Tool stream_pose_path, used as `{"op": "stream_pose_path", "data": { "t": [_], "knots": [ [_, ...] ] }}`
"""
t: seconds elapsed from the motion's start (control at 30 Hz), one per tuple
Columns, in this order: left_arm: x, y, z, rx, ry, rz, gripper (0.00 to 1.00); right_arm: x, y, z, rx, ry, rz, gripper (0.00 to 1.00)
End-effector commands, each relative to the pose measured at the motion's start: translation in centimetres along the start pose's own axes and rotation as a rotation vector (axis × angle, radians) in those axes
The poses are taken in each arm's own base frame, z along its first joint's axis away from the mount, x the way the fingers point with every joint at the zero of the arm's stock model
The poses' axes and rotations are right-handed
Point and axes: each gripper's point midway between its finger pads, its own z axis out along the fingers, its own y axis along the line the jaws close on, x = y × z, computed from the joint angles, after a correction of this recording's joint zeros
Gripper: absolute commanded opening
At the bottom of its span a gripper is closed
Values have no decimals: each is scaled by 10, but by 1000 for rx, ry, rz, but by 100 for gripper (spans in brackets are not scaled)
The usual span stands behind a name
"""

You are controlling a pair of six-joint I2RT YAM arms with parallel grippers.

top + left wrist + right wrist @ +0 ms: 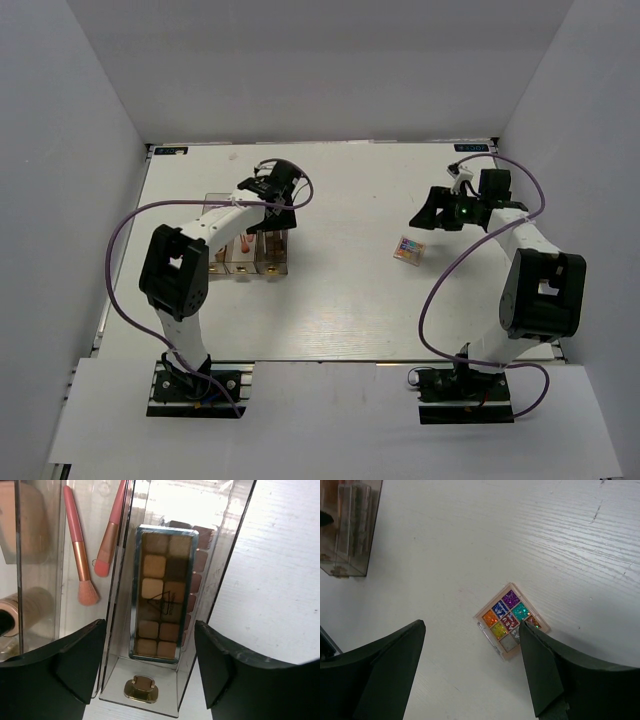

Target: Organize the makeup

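At the left gripper (150,630): spread wide, gripped nothing, touched nothing. Hung over the open top of the clear organizer (227,550), above its right-hand compartment as seen from overhead. Looked down on a brown-toned eyeshadow palette (160,597) lying face up inside that compartment, with a mauve palette (198,567) tucked close beneath it, mostly hidden. Noted a small gold-coloured piece (141,689) at the near foot of the same compartment; could not tell what it was. In the middle compartment, found two orange-pink sticks (76,545) with brush tips, leaning side by side. In the left compartment, made out two beige bottles (25,612), blurred through the plastic wall, the nearer one with a dark cap.

At the right gripper (472,627): likewise spread wide, held nothing. Hovered over the white table (470,525), close to the multicolour palette (509,621), seen lying flat with its glitter pans up and turned cornerwise. Lost one corner of that palette behind the right-hand finger in the wrist view; could not tell from there whether finger and palette touched. From overhead, showed the gripper (432,212) just beyond the palette (408,249), on the right half of the table (350,300) and well apart from the organizer (245,255) under the left gripper (278,200).
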Motion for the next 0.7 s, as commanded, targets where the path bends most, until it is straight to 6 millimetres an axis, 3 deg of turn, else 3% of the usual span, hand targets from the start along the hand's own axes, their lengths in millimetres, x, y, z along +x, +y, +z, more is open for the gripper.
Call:
{"op": "stream_pose_path", "data": {
  "t": [0.0,0.13,0.27,0.3,0.43,0.5,0.53,0.57,0.67],
  "knots": [
    [-27,-3,-23,40,-75,-39,83,-12,15,-3,-81,5,-105,82],
    [-43,0,-45,56,-119,-63,84,-10,18,-1,-120,33,-211,82],
    [-54,-6,-76,164,-152,-79,84,-3,3,3,-73,122,-362,83],
    [-58,-7,-91,213,-174,-87,84,-6,-9,5,-17,154,-417,84],
    [-47,-17,-118,360,-193,-117,85,5,-20,5,33,262,-508,89],
    [-28,-16,-119,388,-160,-142,86,12,-12,9,24,295,-608,89],
    [-29,-12,-131,413,-182,-160,86,18,-14,10,25,313,-626,89],
    [-16,-8,-126,407,-155,-176,87,21,-12,13,20,326,-652,89],
    [-3,-1,-135,444,-155,-194,90,32,-16,24,7,399,-666,89]
  ]
}}
